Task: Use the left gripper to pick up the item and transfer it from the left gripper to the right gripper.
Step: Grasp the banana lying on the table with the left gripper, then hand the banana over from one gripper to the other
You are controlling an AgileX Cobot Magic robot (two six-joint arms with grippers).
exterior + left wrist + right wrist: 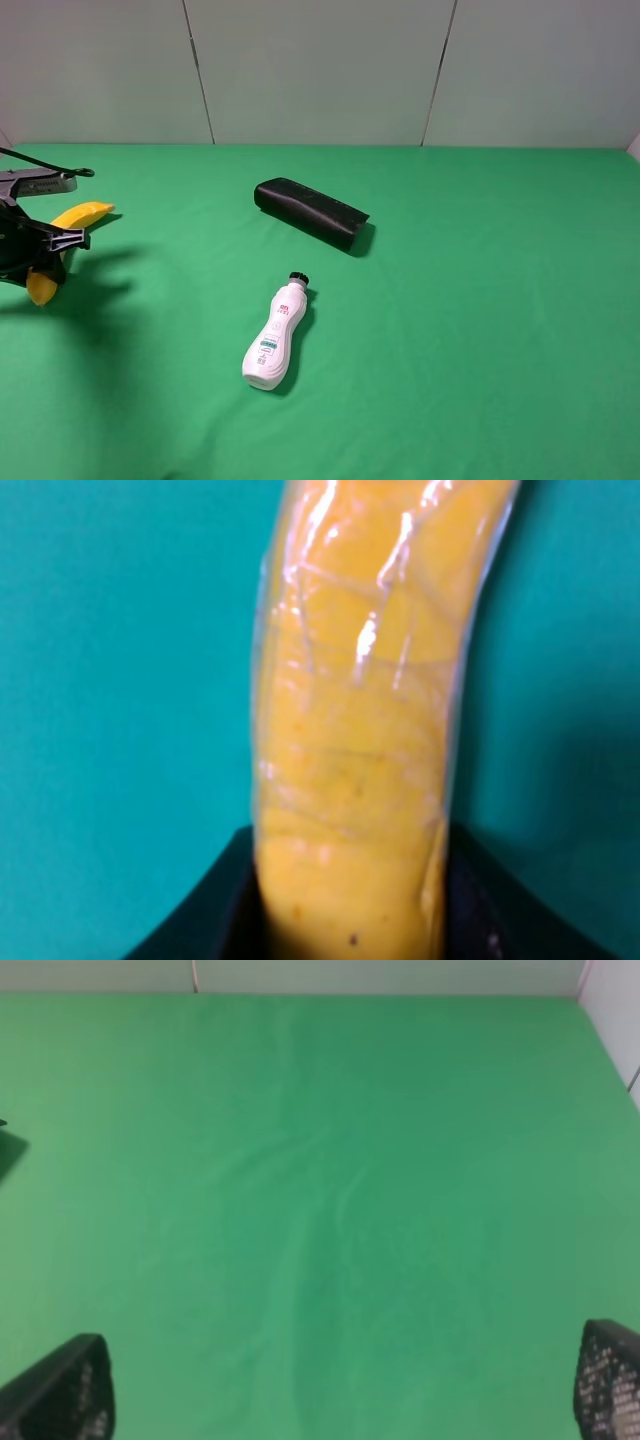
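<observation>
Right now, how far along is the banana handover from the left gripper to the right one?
Done: the left gripper is closed on the banana, black fingers on both sides. In hand: the banana still rests on the green table. Left: the handover itself. The right gripper is open with nothing between its fingers, and the high view does not show it.

Bright yellow banana (85, 213), white bottle (275, 340) with black cap (298, 278), black case (310, 214), green table cloth (480, 300)

White bottle (275, 335) and black case (311, 214) on green surface (480, 300)
The bottle lies on its side, capped end toward the case farther back.
</observation>
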